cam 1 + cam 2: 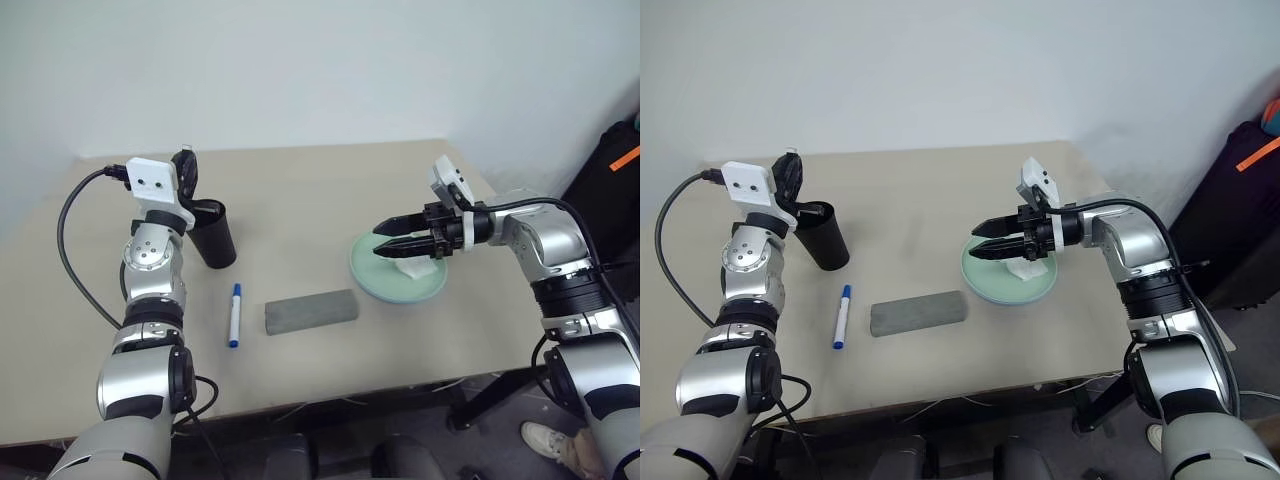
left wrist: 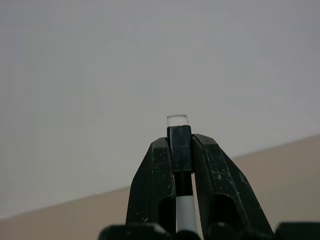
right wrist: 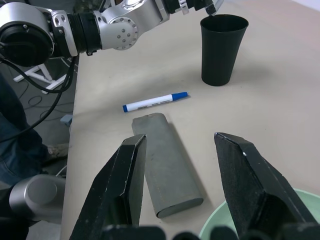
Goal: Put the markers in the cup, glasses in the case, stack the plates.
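- Black-capped marker (image 2: 180,150): slim white barrel pinched in left gripper (image 2: 180,165), by the matte tapered cup (image 1: 213,233).
- Blue-capped marker (image 1: 235,315) lies beside the textured grey case (image 1: 311,311).
- Right gripper (image 1: 400,238) gapes empty over the mint plate (image 1: 372,278), part-hiding white tissue (image 1: 416,268).

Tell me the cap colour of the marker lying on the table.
Blue; the marker shows best in the right wrist view.
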Robot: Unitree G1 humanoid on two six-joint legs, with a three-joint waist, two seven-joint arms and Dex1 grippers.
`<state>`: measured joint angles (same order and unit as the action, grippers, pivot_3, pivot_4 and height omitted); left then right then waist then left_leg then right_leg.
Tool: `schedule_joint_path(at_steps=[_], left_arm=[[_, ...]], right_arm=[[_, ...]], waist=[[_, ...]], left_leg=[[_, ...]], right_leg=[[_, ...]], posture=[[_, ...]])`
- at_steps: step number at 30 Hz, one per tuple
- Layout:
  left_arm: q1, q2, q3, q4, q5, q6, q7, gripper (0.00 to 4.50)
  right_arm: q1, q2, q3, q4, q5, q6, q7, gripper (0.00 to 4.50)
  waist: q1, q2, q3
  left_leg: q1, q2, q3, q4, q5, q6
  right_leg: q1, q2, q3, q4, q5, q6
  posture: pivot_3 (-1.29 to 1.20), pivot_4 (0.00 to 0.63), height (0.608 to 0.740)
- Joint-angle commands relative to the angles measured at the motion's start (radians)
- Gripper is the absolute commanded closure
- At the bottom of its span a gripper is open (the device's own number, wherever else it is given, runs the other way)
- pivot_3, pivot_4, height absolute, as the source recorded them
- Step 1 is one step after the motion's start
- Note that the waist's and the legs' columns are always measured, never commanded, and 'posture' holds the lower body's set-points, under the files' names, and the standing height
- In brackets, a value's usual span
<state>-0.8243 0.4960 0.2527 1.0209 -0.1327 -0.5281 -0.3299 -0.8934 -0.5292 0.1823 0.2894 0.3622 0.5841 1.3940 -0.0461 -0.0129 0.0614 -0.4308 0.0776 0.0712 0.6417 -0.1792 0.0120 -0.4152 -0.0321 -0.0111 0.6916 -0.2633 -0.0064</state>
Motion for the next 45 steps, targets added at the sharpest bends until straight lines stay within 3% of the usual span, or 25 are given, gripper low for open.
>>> schedule_joint_path(at_steps=[1, 5, 14, 18, 23, 27, 31, 34, 40, 45], left_arm=[[-0.003, 0.007, 0.008, -0.006, -0.004, -0.026, -0.005, 4.39], [0.002, 0.005, 0.004, -0.001, -0.002, -0.028, -0.012, 4.39], [0.000, 0.005, -0.003, -0.004, 0.006, -0.032, -0.010, 1.27], [-0.001, 0.006, -0.017, -0.039, 0.010, -0.013, -0.029, 1.27], [0.049, 0.004, -0.057, -0.292, -0.026, 0.245, -0.119, 1.27], [0.160, 0.027, -0.096, -0.700, -0.110, 0.632, -0.175, 1.27], [0.239, 0.118, -0.133, -1.107, -0.243, 1.283, -0.149, 1.27], [0.235, 0.173, -0.175, -1.273, -0.264, 1.626, -0.096, 1.27], [0.171, 0.131, -0.211, -1.325, -0.214, 2.105, 0.051, 1.27], [0.234, 0.041, -0.207, -1.253, -0.189, 2.143, 0.193, 1.27]], right_arm=[[-0.023, -0.006, -0.024, -0.023, 0.018, -0.002, 0.002, 2.16], [-0.022, -0.008, -0.024, -0.024, 0.018, -0.001, 0.003, 2.16], [-0.022, -0.011, -0.025, -0.026, 0.020, 0.004, 0.005, 2.16], [-0.020, -0.010, -0.024, -0.028, 0.019, 0.004, 0.004, 2.16], [-0.017, -0.012, -0.022, -0.028, 0.017, 0.004, 0.006, 2.16], [-0.016, -0.014, -0.021, -0.026, 0.016, 0.003, 0.010, 2.16], [-0.017, -0.013, -0.017, -0.024, 0.015, 0.002, 0.013, 2.16], [-0.017, -0.013, -0.015, -0.025, 0.015, 0.002, 0.015, 2.16], [-0.020, -0.016, -0.014, -0.021, 0.014, 0.002, 0.023, 2.16], [-0.024, -0.016, -0.014, -0.014, 0.009, -0.003, 0.027, 2.16]], waist=[[-0.001, 0.000, 0.000], [-0.001, 0.000, 0.000], [-0.001, 0.000, 0.000], [-0.001, 0.000, 0.000], [-0.001, 0.000, 0.000], [-0.004, 0.000, 0.000], [-0.006, -0.001, 0.001], [-0.007, 0.000, 0.001], [-0.003, -0.001, 0.001], [-0.003, -0.001, 0.001]], left_leg=[[0.000, 0.000, 0.000, 0.000, 0.000, 0.000], [0.000, 0.000, 0.000, 0.000, 0.000, 0.000], [0.000, 0.000, 0.000, 0.000, 0.000, 0.000], [0.000, 0.000, 0.000, 0.000, 0.000, 0.000], [0.000, 0.000, 0.000, 0.000, 0.000, 0.000], [-0.001, 0.000, 0.000, -0.001, 0.000, 0.000], [-0.001, 0.001, 0.000, -0.003, 0.000, 0.000], [0.000, 0.001, 0.000, -0.003, 0.000, 0.000], [0.002, 0.000, -0.003, -0.001, 0.000, 0.000], [0.002, 0.000, -0.003, 0.000, 0.000, 0.000]], right_leg=[[0.000, 0.000, 0.000, 0.000, 0.000, 0.000], [0.000, 0.000, 0.000, 0.000, 0.000, 0.000], [0.000, 0.000, 0.000, 0.000, 0.000, 0.000], [0.000, 0.000, 0.000, 0.000, 0.000, 0.000], [0.000, 0.000, 0.000, 0.000, 0.000, 0.000], [-0.001, 0.000, 0.001, 0.000, 0.000, 0.000], [-0.002, 0.001, 0.001, 0.000, 0.000, 0.000], [-0.002, 0.001, 0.001, 0.000, 0.000, 0.000], [0.000, 0.001, 0.000, 0.000, 0.000, 0.000], [0.001, 0.000, 0.001, 0.000, 0.000, 0.000]], posture=[[0.00, 0.000, 0.740], [0.00, 0.000, 0.740], [0.00, 0.000, 0.740], [0.00, 0.000, 0.740], [0.00, 0.000, 0.740], [0.00, 0.000, 0.740], [0.00, 0.000, 0.740], [0.00, 0.000, 0.740], [0.00, 0.000, 0.740], [0.00, 0.000, 0.740]])
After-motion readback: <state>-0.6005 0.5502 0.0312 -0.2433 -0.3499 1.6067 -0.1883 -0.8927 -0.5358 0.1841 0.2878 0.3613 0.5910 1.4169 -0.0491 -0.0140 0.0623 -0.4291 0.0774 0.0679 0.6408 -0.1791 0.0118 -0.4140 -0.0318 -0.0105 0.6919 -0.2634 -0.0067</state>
